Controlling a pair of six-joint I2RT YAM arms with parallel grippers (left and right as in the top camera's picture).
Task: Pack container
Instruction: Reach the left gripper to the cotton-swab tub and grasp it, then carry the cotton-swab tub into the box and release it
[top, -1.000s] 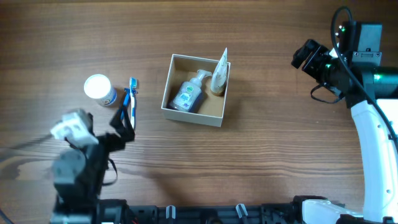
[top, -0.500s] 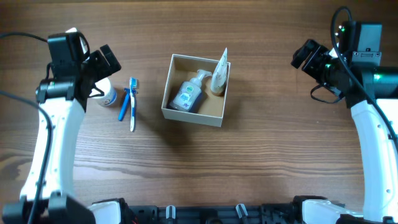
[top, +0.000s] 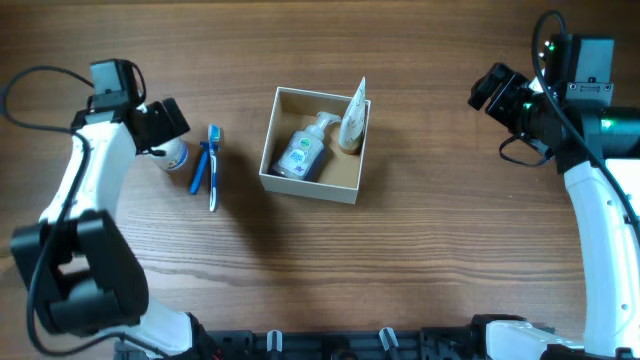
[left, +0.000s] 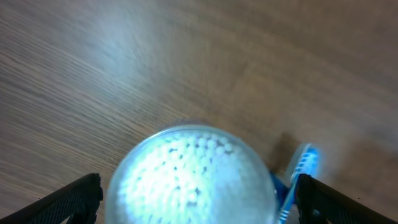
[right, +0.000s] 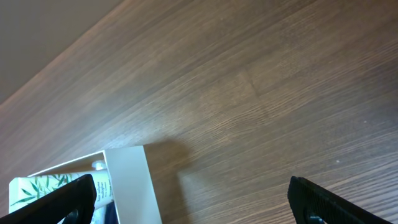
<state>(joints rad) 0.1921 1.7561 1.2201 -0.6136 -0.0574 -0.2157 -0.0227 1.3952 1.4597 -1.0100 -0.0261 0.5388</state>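
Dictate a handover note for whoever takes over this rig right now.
Left end effector: open, straddling the small round white-lidded jar, not closed on it.
Right end effector: open, empty, off right of the square cardboard box.
Done: clear pump bottle and white tube in the box.
To do: jar and blue toothbrush, both on the wooden table left of the box.

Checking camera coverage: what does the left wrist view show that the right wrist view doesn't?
Only left wrist: a round white-lidded jar inside the open left gripper, with a blue toothbrush head beside it. Only right wrist: a corner of the container, a leaf-printed toiletry inside. Both: the wooden table, and that arm's own fingers spread at the lower corners.
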